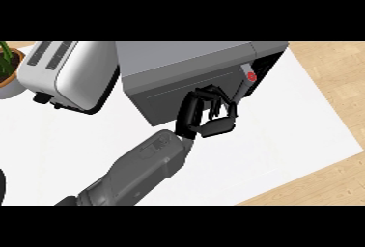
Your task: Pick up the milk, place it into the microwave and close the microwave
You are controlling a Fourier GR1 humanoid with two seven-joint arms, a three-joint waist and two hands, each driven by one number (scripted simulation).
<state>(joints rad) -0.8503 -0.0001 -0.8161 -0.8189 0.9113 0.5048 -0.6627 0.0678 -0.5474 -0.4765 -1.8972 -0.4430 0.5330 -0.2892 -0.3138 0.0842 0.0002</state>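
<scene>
microwave: far edge of worktop, door nearly closed, narrow gap showing at its right side
milk: not visible; likely inside the microwave, can't confirm
left hand: fingers bent and curled together, against door front, holding nothing; placed there to push door shut
right hand: out of view
toaster: far left corner, clear of the door
plant: left edge, untouched

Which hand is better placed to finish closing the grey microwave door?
The left hand: it is at the grey microwave door, which looks nearly shut. The right hand is not in view.
</scene>
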